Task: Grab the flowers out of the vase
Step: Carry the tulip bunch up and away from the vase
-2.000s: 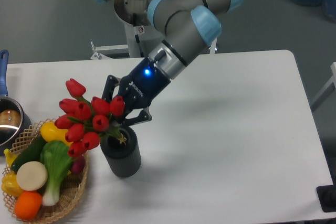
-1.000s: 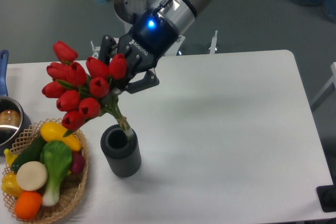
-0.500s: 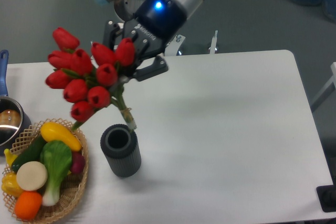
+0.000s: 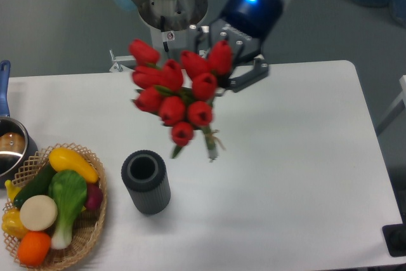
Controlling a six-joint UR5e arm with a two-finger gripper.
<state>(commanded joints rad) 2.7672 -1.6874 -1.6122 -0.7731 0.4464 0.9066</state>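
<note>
The flowers (image 4: 181, 96) are in the air, clear of the vase (image 4: 146, 181), up and to the right of it over the table (image 4: 298, 157). Red buds are bunched together and face the camera; the short green stems trail down from under them, and the stem ends hang free above the tabletop, not touching anything.

The gripper (image 4: 222, 74) has the bunch from behind, at the top right of the buds. Its dark fingers (image 4: 254, 74) show on the right side of the bunch; the other side is hidden behind the blooms. Jaws are closed in on the bunch, holding it. The exact contact point is hidden by the buds. A blue light is lit on the wrist above the gripper.

The vase stands upright on the table, hollow top open, with nothing in it.

A wicker basket (image 4: 95, 230) sits just left of the vase at the front left corner, loaded with vegetables (image 4: 60, 198): yellow, green, white and orange pieces. A metal pot (image 4: 9, 150) with a blue handle is at the left edge, just beyond the basket. The arm's base mount (image 4: 171, 11) is behind the table's far edge.
</note>
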